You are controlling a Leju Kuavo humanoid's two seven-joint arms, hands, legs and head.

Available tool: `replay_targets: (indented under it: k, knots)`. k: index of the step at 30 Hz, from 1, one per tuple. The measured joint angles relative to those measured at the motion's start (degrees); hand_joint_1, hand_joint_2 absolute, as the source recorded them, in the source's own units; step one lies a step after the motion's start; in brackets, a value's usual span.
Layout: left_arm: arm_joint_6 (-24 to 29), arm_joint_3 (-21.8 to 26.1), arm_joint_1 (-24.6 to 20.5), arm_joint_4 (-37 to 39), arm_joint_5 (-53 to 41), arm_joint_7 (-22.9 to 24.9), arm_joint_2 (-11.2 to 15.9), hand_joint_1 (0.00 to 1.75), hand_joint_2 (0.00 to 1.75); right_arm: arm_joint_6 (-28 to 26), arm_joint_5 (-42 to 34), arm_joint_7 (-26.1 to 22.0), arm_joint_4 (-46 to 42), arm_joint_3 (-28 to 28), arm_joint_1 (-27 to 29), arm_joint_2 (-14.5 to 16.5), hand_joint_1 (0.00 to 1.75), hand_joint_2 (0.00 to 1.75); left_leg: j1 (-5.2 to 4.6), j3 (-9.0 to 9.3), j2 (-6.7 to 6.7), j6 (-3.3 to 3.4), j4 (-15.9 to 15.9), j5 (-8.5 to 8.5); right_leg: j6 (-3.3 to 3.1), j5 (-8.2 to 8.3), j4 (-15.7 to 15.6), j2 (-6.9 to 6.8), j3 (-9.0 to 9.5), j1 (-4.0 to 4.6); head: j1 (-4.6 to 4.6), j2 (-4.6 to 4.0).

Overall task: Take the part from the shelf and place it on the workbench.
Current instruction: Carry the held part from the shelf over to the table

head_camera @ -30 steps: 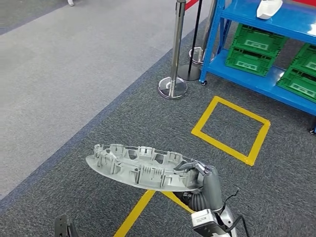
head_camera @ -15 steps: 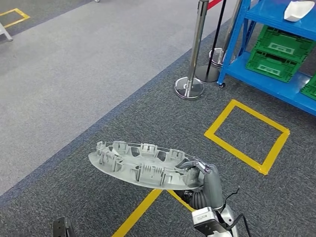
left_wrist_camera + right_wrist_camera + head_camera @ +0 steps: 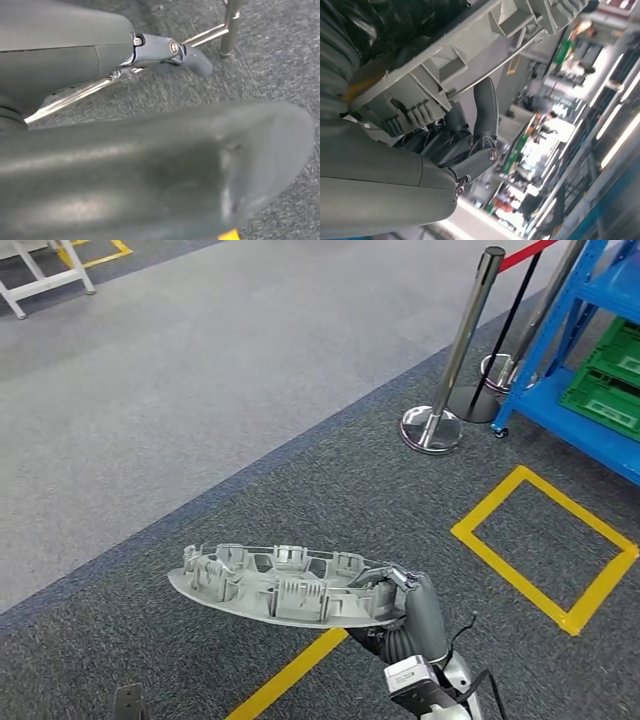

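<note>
The right hand (image 3: 407, 602), low in the frame's centre-right, grips one end of the grey ribbed part (image 3: 283, 586), which juts leftward, roughly level, over the dark carpet (image 3: 362, 490), so carrying it well means keeping that grip firm and the long overhang steady.

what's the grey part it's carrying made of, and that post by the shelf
Grey part: looks like moulded plastic, matte, with thin ribs and clip tabs along its edge; unpainted cast metal can't be ruled out. Post: polished metal, likely steel, judging by its mirror-like reflections.
</note>
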Motion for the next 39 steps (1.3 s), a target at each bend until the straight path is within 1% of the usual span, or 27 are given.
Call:
replay_targets:
  k: [2,4,6,8,9,10,11,12,13,15,17,19,20,21,23,24,25,26,27,29,30,31,32,34,36,38,39]
  knots:
    - [0.9,-0.4,-0.9,0.0,0.3,1.0,-0.7,0.0,0.0,0.5,0.0,0.2,0.4,0.4,-0.8,0.1,1.75,1.75,0.09,-0.84,-1.04,-0.64,0.6,0.14,-0.36,-0.18,-1.6,1.14,0.91,-0.03,-0.04,0.0]
    - [1.2,-0.6,-1.7,0.0,0.6,1.9,-1.1,0.0,0.0,0.9,-0.2,0.3,0.8,0.8,-1.6,0.2,1.75,1.75,0.34,-1.26,-1.57,-1.26,0.7,0.26,-0.99,-0.04,-1.9,0.21,1.15,0.08,-0.06,0.01]
    - [1.3,-1.0,-2.5,0.1,0.8,2.7,-1.1,0.0,0.0,1.1,-0.4,0.3,1.1,1.1,-2.3,0.3,1.75,1.75,0.32,-2.37,0.22,-1.9,3.2,-1.11,-1.69,0.13,-2.3,-0.94,1.63,0.0,-0.47,0.0]
    - [1.2,-1.4,-3.2,0.1,0.9,3.1,-1.0,0.0,0.0,1.2,-0.6,0.2,1.3,1.4,-2.7,0.4,1.75,1.75,0.38,-5.54,2.79,-2.46,9.7,-4.08,-2.24,0.05,-2.6,-2.3,1.98,0.09,-0.96,0.0]
    - [1.1,-1.5,-3.5,0.1,1.0,3.3,-1.0,0.0,0.0,1.3,-0.7,0.2,1.4,1.4,-2.9,0.4,1.75,1.75,0.48,-7.34,3.35,-2.64,13.3,-5.34,-2.39,-0.04,-2.6,-3.01,2.05,0.18,-1.02,0.01]
    - [1.0,-1.6,-3.6,0.1,1.1,3.5,-1.0,0.0,0.0,1.3,-0.9,0.2,1.5,1.4,-3.0,0.4,1.75,1.75,0.56,-8.55,3.59,-2.72,15.6,-5.84,-2.48,-0.13,-2.6,-3.63,2.12,0.24,-1.04,0.01]
    - [0.8,-1.6,-3.6,0.2,1.2,3.6,-0.8,0.0,0.0,1.4,-1.0,0.1,1.6,1.4,-3.0,0.4,1.75,1.75,0.59,-8.81,3.69,-2.69,16.0,-5.32,-2.51,-0.21,-2.6,-4.19,2.21,0.3,-1.04,0.01]
    - [0.6,-1.6,-3.5,0.2,1.4,3.7,-0.6,0.0,0.0,1.4,-1.1,0.0,1.7,1.5,-3.1,0.4,1.75,1.75,0.57,-7.95,3.82,-2.54,14.1,-3.79,-2.5,-0.3,-2.6,-4.7,2.32,0.36,-1.05,0.01]
    - [0.3,-1.6,-3.5,0.3,1.5,3.8,-0.3,0.0,0.0,1.5,-1.2,-0.1,1.8,1.6,-3.2,0.4,1.75,1.75,0.47,-6.24,4.17,-2.24,10.6,-1.75,-2.44,-0.41,-2.6,-5.15,2.48,0.42,-1.07,0.01]
    - [-0.2,-1.6,-3.5,0.3,1.8,3.8,0.3,0.0,0.0,1.5,-1.3,-0.3,1.9,1.7,-3.5,0.4,1.75,1.75,-0.16,-2.64,5.93,-1.33,3.4,0.89,-2.17,-0.66,-2.6,-5.92,2.7,0.62,-1.06,0.01]
    - [-0.7,-1.7,-3.4,0.3,1.9,3.7,0.8,0.0,0.0,1.5,-1.5,-0.3,2.1,1.7,-3.7,0.4,1.75,1.75,-0.76,-1.39,7.0,-0.63,0.5,0.94,-1.66,-0.81,-2.7,-6.72,2.71,0.83,-1.03,0.01]
    - [-1.0,-1.7,-2.9,0.4,1.9,3.6,1.2,0.0,0.0,1.4,-1.6,-0.4,2.1,1.7,-3.7,0.4,1.75,1.75,-0.7,-1.25,6.29,-0.2,-0.2,0.99,-1.03,-1.03,-2.9,-7.32,2.76,0.89,-1.01,0.01]
    - [-1.0,-1.7,-2.7,0.5,1.8,3.5,1.4,0.0,0.0,1.4,-1.6,-0.4,2.1,1.7,-3.7,0.4,1.75,1.75,-0.53,-1.01,5.85,0.04,-0.6,1.15,-0.78,-1.49,-2.5,-6.8,2.64,0.85,-0.98,0.01]
    - [-1.1,-1.7,-2.5,0.5,1.8,3.5,1.5,0.0,0.0,1.4,-1.6,-0.4,2.2,1.7,-3.8,0.4,1.75,1.75,-0.35,-0.75,5.43,0.35,-1.0,1.34,-0.61,-2.44,-1.2,-5.87,2.06,0.81,-0.91,0.01]
    - [-1.2,-1.7,-2.5,0.6,1.8,3.4,1.7,0.0,0.0,1.4,-1.7,-0.5,2.2,1.7,-3.8,0.4,1.75,1.75,-0.2,-0.49,4.51,0.74,-1.4,1.51,-0.48,-5.48,5.0,-3.65,-0.96,0.76,-0.65,0.01]
    - [-1.2,-1.7,-2.5,0.7,1.8,3.4,1.7,0.0,0.0,1.4,-1.7,-0.5,2.3,1.7,-3.8,0.4,1.75,1.75,-0.2,-0.5,3.99,0.84,-1.3,1.51,-0.4,-6.85,8.8,-3.14,-3.01,0.77,-0.55,0.01]
    - [-1.2,-1.7,-2.4,0.8,1.8,3.4,1.7,0.0,0.0,1.4,-1.7,-0.5,2.4,1.7,-3.7,0.4,1.75,1.75,-0.2,-0.49,3.43,0.86,-1.3,1.48,-0.31,-7.42,11.7,-2.93,-4.72,0.77,-0.47,0.01]
    - [-1.2,-1.7,-2.4,0.8,1.8,3.4,1.7,0.0,0.0,1.4,-1.7,-0.5,2.6,1.7,-3.6,0.3,1.75,1.75,-0.18,-0.46,2.87,0.86,-1.2,1.44,-0.21,-6.98,12.7,-2.86,-5.64,0.75,-0.46,0.01]
    - [-1.3,-1.7,-2.3,0.9,1.8,3.4,1.7,0.0,0.0,1.4,-1.7,-0.5,2.7,1.8,-3.6,0.3,1.75,1.75,-0.13,-0.44,2.25,0.79,-1.1,1.36,-0.15,-5.4,11.5,-2.82,-5.48,0.7,-0.46,0.01]
    - [-1.5,-1.7,-2.2,1.0,1.8,3.4,1.8,0.0,0.0,1.4,-1.8,-0.6,2.7,1.8,-3.6,0.3,1.75,1.75,0.03,-0.45,1.02,0.37,-0.6,1.02,-0.03,-1.26,4.6,-1.77,-2.71,0.41,-0.44,0.01]
    - [-1.6,-1.7,-2.2,1.0,1.7,3.4,1.8,0.0,0.0,1.4,-1.8,-0.6,2.7,1.8,-3.6,0.3,1.75,1.75,0.04,-0.64,0.46,0.05,-0.1,0.78,-0.06,0.01,1.2,-0.8,-1.08,0.22,-0.4,0.0]
    - [-1.7,-1.8,-2.2,1.0,1.6,3.4,1.8,0.0,0.0,1.4,-1.9,-0.7,2.7,1.8,-3.6,0.3,1.75,1.75,0.05,-0.88,-0.01,-0.28,0.2,0.65,-0.16,0.53,-0.9,0.03,-0.02,0.12,-0.38,0.0]
    - [-1.7,-1.8,-2.2,1.0,1.5,3.3,1.8,0.0,0.0,1.4,-2.0,-0.7,2.7,1.8,-3.5,0.3,1.75,1.75,0.06,-1.14,-0.41,-0.58,0.4,0.61,-0.35,0.34,-1.6,0.55,0.45,0.13,-0.35,0.0]
    - [-1.8,-1.9,-1.9,1.0,1.4,3.3,1.9,0.0,0.0,1.4,-2.0,-0.7,2.7,1.7,-3.4,0.3,1.75,1.75,0.19,-1.42,-1.12,-1.06,0.6,0.71,-0.97,0.38,-1.8,0.02,0.61,0.2,-0.35,0.01]
    - [-1.8,-2.0,-1.8,1.1,1.3,3.2,2.0,0.0,0.0,1.3,-2.1,-0.7,2.7,1.6,-3.4,0.3,1.75,1.75,0.15,-2.22,0.11,-1.6,2.5,-0.34,-1.71,0.43,-2.0,-0.94,0.92,0.09,-0.6,0.01]
    - [-1.9,-2.2,-1.9,1.1,1.2,3.1,2.1,0.0,0.0,1.3,-2.1,-0.8,2.7,1.5,-3.4,0.3,1.75,1.75,0.16,-4.81,2.52,-2.15,8.3,-3.35,-2.3,0.33,-2.1,-2.12,1.25,0.17,-1.03,0.01]
    - [-2.0,-2.3,-1.9,1.1,1.2,3.0,2.0,0.0,0.0,1.3,-2.1,-0.8,2.7,1.4,-3.4,0.4,1.75,1.75,0.29,-6.56,3.19,-2.35,12.0,-5.05,-2.49,0.24,-2.1,-2.74,1.32,0.26,-1.18,0.01]
